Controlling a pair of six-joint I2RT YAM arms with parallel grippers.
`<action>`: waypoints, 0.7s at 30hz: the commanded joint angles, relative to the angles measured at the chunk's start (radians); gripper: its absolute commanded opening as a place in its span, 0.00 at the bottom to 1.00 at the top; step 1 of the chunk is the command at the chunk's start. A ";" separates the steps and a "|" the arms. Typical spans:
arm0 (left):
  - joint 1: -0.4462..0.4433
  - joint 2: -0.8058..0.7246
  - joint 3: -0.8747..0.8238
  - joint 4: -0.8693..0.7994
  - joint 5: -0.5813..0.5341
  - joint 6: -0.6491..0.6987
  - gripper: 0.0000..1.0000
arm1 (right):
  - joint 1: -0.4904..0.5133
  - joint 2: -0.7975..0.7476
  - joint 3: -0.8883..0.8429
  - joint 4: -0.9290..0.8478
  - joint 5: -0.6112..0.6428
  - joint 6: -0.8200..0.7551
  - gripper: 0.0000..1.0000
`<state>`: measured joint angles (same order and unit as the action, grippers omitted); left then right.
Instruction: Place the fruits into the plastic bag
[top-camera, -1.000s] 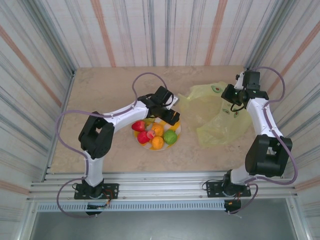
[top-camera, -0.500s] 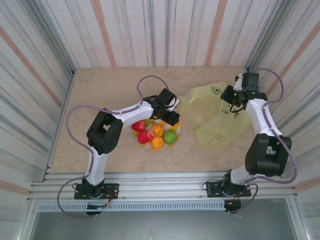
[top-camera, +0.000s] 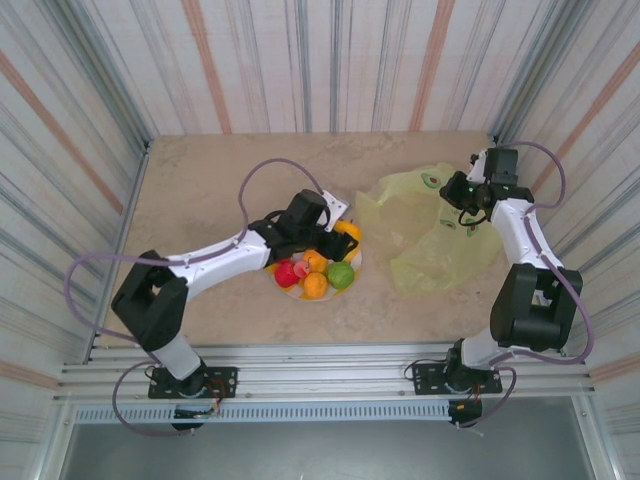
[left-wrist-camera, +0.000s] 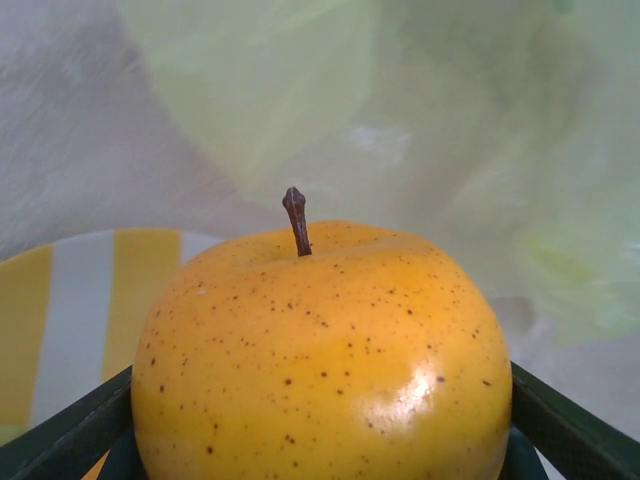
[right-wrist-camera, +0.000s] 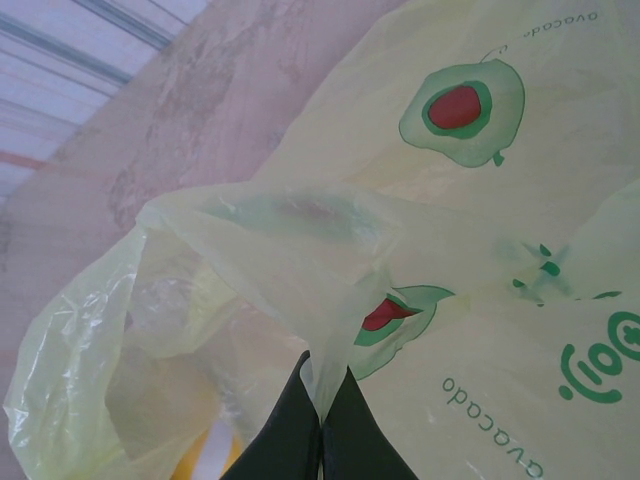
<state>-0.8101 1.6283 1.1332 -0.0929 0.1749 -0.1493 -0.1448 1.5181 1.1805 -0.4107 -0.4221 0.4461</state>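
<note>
Overhead, you see the plastic bag (top-camera: 430, 235) spread on the right of the table (top-camera: 200, 190), beside the striped plate (top-camera: 356, 262) carrying the other fruits (top-camera: 315, 275). The right wrist view adds that your right gripper (right-wrist-camera: 322, 390) is pinched tight on a bag fold. In the left wrist view, the left gripper (top-camera: 338, 228) presses both sides of an orange fruit (left-wrist-camera: 320, 350) at the plate's far edge.

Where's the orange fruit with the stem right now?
Top view: the stemmed orange fruit sits at the far right edge of the plate, flanked by the left gripper, with the plastic bag to its right.
</note>
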 joint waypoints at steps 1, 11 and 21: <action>-0.044 -0.031 -0.014 0.120 0.098 0.053 0.66 | -0.006 0.013 -0.001 0.010 -0.045 0.044 0.00; -0.123 0.295 0.403 0.015 0.112 0.119 0.62 | 0.002 0.001 -0.016 -0.059 -0.110 -0.056 0.00; -0.108 0.597 0.667 0.006 -0.098 0.161 0.63 | -0.003 -0.031 -0.021 -0.065 -0.238 -0.015 0.00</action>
<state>-0.9241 2.1731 1.7569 -0.0818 0.1627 -0.0288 -0.1455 1.5238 1.1736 -0.4725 -0.5854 0.3904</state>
